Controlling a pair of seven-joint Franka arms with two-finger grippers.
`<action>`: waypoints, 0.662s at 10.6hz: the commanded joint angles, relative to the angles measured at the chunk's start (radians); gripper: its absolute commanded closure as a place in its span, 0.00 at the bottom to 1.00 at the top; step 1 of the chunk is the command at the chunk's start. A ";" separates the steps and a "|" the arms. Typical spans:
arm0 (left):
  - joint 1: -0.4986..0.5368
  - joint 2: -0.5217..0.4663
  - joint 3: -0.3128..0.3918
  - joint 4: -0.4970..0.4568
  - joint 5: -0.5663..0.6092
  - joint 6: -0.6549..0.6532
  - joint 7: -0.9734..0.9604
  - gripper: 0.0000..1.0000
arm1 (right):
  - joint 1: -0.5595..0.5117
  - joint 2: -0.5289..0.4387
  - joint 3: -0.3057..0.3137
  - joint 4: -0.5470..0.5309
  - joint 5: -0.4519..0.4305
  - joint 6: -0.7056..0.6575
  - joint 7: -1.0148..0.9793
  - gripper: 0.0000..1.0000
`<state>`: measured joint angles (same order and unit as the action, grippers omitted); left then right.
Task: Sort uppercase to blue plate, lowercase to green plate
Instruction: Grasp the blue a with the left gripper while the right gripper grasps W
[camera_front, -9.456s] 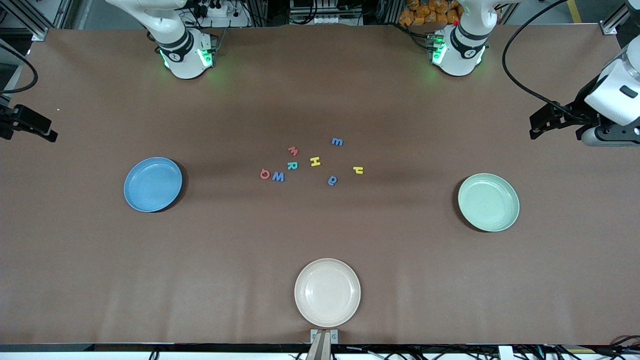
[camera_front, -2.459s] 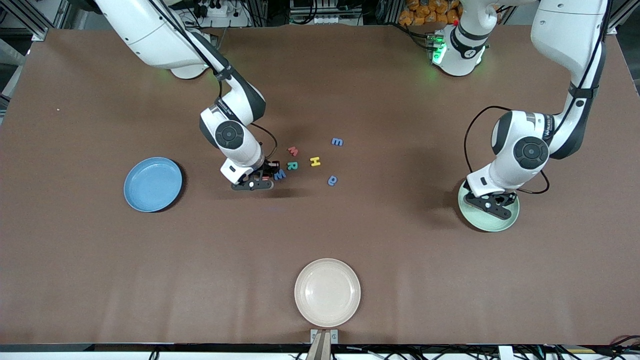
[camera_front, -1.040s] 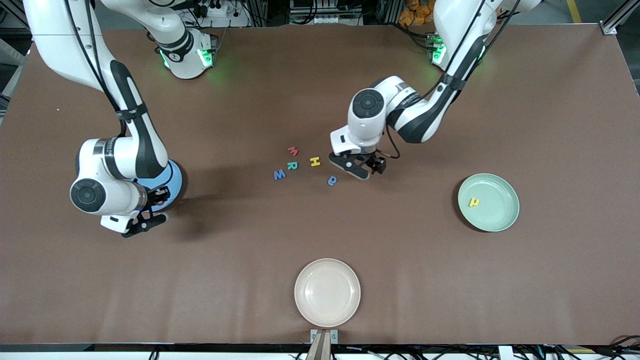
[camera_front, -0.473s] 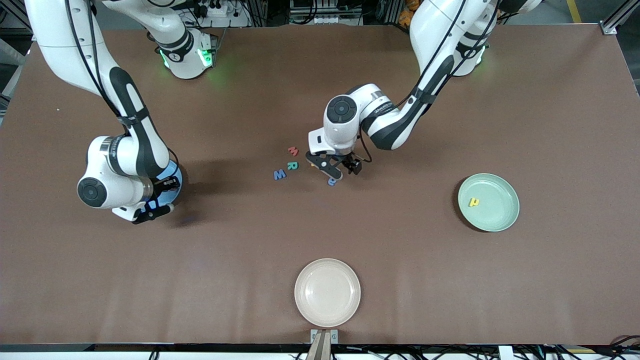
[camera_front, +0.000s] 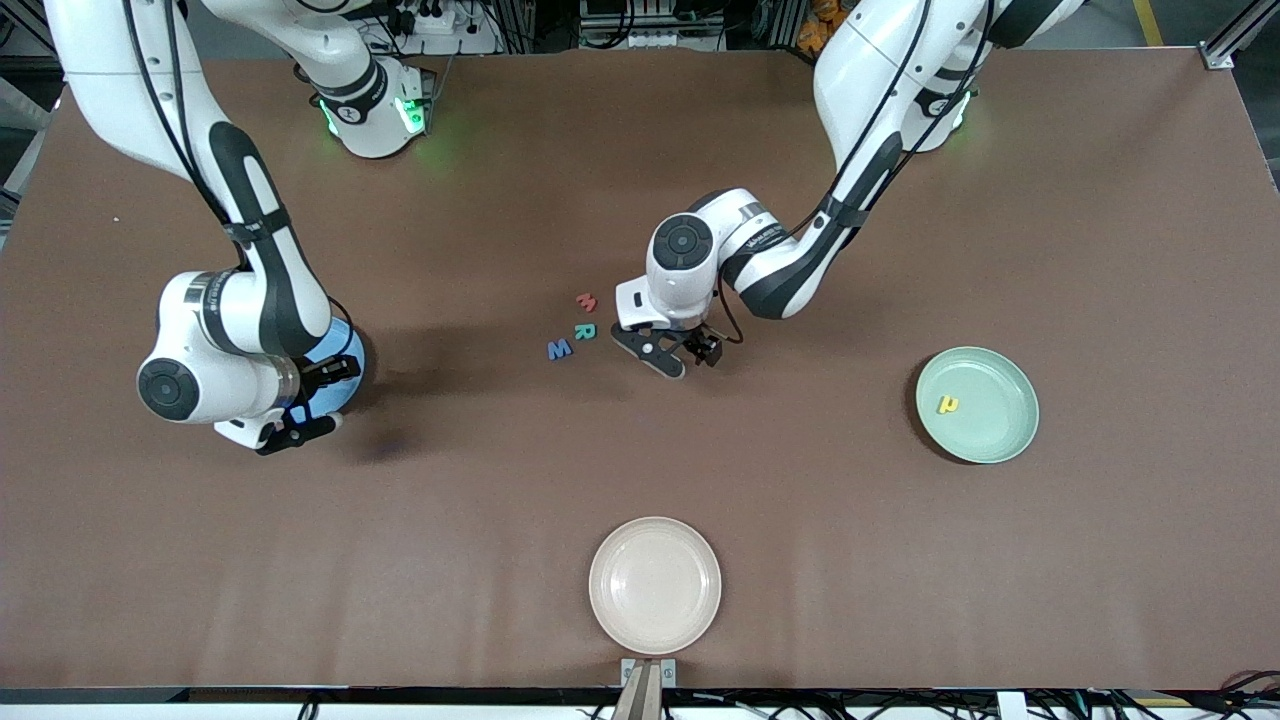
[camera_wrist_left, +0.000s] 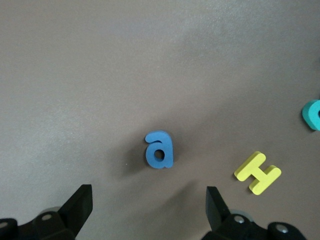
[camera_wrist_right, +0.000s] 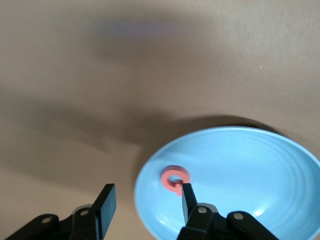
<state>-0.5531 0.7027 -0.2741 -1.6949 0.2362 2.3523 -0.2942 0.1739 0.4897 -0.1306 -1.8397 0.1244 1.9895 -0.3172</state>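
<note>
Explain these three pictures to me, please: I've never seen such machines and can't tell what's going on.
Two white robot arms sort foam letters on a brown table. The wide picture looks down from across the table; the other two come from cameras on the arms' wrists. The left gripper hangs open over a blue a, beside a yellow H. The right gripper is open at the blue plate, where a red Q lies. The green plate holds a yellow h. Red, teal and blue letters wait mid-table; a cream plate sits nearest the camera.
</note>
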 joint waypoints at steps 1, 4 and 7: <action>-0.024 0.043 0.015 0.061 -0.011 -0.010 0.023 0.00 | 0.085 -0.055 0.012 -0.001 0.014 -0.020 0.162 0.39; -0.042 0.073 0.038 0.083 -0.011 -0.010 0.024 0.07 | 0.179 -0.059 0.103 -0.010 0.014 0.095 0.441 0.37; -0.042 0.087 0.039 0.090 -0.012 -0.010 0.033 0.30 | 0.223 -0.049 0.184 -0.091 0.012 0.316 0.530 0.37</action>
<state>-0.5799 0.7701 -0.2498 -1.6358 0.2360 2.3524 -0.2880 0.3916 0.4509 0.0338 -1.8820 0.1324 2.2298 0.1845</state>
